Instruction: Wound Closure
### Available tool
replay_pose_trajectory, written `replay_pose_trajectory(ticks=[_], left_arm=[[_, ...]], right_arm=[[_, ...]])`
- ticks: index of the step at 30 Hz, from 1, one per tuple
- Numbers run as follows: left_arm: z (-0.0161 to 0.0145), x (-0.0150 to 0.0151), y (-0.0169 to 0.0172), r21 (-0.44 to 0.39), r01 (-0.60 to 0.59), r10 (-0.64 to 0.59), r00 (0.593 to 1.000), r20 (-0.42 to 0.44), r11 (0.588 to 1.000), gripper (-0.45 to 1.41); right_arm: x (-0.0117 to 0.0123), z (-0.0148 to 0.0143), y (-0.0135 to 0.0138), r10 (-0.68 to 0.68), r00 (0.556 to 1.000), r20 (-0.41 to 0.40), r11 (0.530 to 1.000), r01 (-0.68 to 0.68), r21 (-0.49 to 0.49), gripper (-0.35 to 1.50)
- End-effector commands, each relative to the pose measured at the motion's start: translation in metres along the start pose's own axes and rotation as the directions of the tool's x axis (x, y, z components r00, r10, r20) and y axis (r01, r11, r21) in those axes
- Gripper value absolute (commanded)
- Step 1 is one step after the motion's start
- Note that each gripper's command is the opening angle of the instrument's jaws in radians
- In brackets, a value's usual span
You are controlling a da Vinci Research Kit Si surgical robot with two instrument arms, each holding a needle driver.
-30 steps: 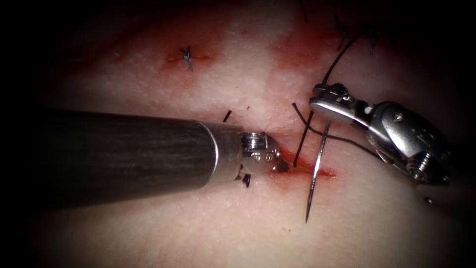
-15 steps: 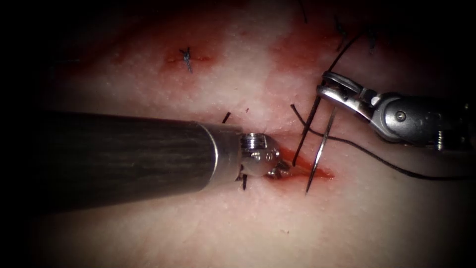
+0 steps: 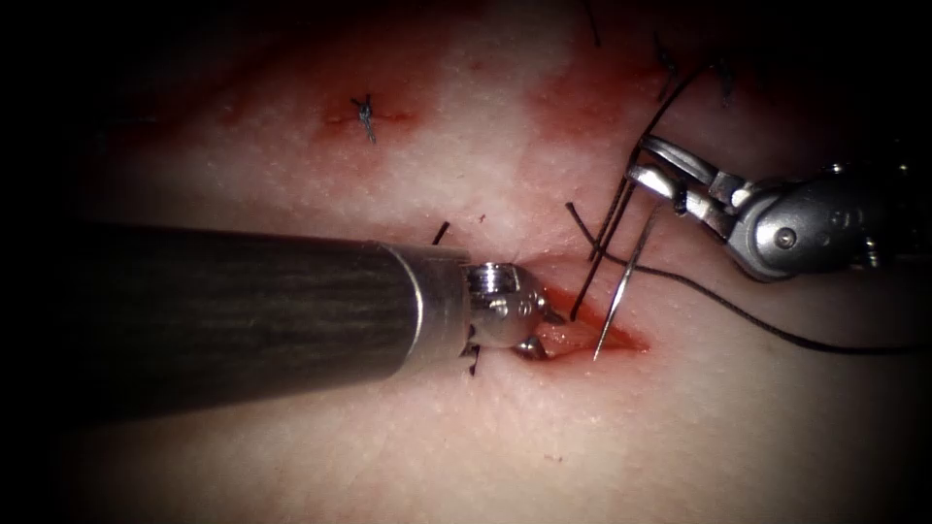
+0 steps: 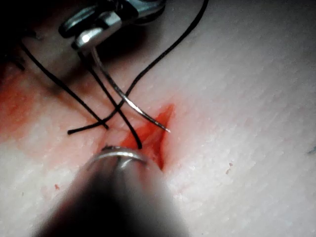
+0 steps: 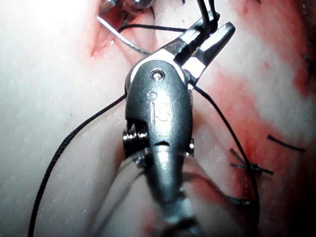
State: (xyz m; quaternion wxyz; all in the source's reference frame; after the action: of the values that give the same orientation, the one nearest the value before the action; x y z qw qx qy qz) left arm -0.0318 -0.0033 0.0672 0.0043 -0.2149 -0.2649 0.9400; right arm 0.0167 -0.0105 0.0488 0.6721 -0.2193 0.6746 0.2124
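The left tool (image 3: 544, 332) comes in from 9 o'clock and ends right at the left end of the cut (image 3: 607, 342). Its two jaws are spread a little, one tip toward 4 o'clock and the other toward 5, bearing on the wet edges there. They pinch nothing that I can make out. My guess is that it is parked there to steady or open the lip of the cut for the needle.

The right tool (image 3: 652, 160) reaches in from 3 o'clock and sits above the cut at about 1 o'clock from it. Seen from its own wrist its jaws stand apart in a clear V. The needle (image 3: 621, 281) hangs from under the lower jaw: its back end lies against that jaw, and the shaft slants down toward 7 o'clock. Its point rests at the cut's near lip, toward the right end. Whether the point has entered the tissue (image 3: 680, 437) I cannot tell. The left wrist view shows the point (image 4: 167, 130) lying at the red opening, seemingly on the surface.

The thread (image 3: 757, 325) runs off toward 3 o'clock across the tissue on the right side. Other strands drop from 12 o'clock past the right tool's tips to the cut. A tied stitch (image 3: 366, 114) sits at 11 o'clock in a patch of red fluid (image 3: 582, 97).
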Motion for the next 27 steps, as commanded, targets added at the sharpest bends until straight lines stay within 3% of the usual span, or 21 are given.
replay_pose_trajectory(ticks=[1, 9, 27], left_arm=[[0.0008, 0.0003, 0.0, -0.007, 0.005, -0.005, 1.0, -0.002, 1.0, 0.79], [0.0005, 0.0005, 0.0001, -0.023, 0.03, -0.03, 0.999, -0.019, 0.999, 0.83], [-0.0003, 0.0002, 0.0007, -0.045, 0.051, -0.053, 0.998, -0.042, 0.998, 0.84]], right_arm=[[-0.0005, 0.0009, -0.0008, -0.02, 1.0, -0.016, 1.0, 0.02, -0.006, -0.35], [-0.0008, 0.0011, -0.0027, -0.124, 0.992, -0.029, 0.992, 0.123, -0.012, -0.35], [-0.0031, 0.0004, -0.0046, -0.258, 0.966, 0.035, 0.965, 0.255, 0.06, -0.35]])
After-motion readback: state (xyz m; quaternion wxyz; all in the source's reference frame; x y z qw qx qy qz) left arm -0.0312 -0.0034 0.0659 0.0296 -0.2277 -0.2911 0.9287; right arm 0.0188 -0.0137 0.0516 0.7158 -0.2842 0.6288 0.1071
